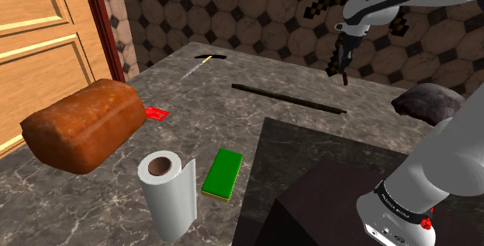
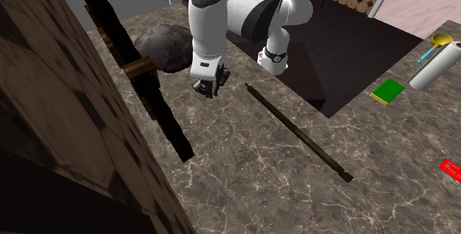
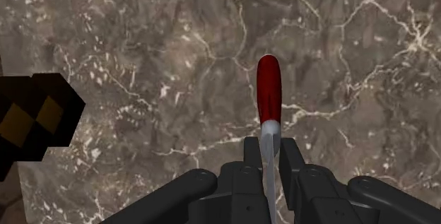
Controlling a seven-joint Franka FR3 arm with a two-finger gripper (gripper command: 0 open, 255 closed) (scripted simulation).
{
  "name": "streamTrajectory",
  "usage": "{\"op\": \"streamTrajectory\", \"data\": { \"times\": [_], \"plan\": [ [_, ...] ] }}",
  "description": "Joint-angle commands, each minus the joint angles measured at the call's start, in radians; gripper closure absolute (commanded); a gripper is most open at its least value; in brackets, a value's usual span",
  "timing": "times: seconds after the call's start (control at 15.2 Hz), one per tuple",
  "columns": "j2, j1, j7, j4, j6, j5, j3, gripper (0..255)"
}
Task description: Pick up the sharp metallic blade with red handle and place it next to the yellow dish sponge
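A knife with a red handle [image 3: 268, 94] and a grey metal blade [image 3: 269, 169] is clasped by its blade in my shut gripper [image 3: 269, 152], with the handle pointing away from the hand over the marble counter. In the shoulder view the gripper [image 1: 341, 57] hangs high at the far right, and the knife [image 1: 342, 74] points down below it. The sponge [image 1: 222, 174], green on top with a yellow underside, lies flat near the front of the counter, far from the gripper. In the second exterior view the sponge [image 2: 387, 91] is at the right and the gripper [image 2: 207, 86] is left of centre.
A bread loaf [image 1: 81, 124], a paper towel roll [image 1: 169, 194] and a red card [image 1: 157, 113] lie at the shoulder view's left. A long dark rod [image 1: 288, 98] crosses the counter's middle. A dark lump [image 1: 426, 101] sits at the right. A blocky black sword shape [image 2: 140, 70] leans on the wall.
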Motion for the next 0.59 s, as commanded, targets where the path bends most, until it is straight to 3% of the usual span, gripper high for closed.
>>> {"op": "streamTrajectory", "data": {
  "times": [0.0, 0.53],
  "plan": [
    [-0.052, 0.028, 0.071, -0.044, -0.003, -0.033, 0.025, 255],
    [-0.198, 0.106, 0.310, -0.185, -0.012, -0.094, 0.150, 255]
  ]
}}
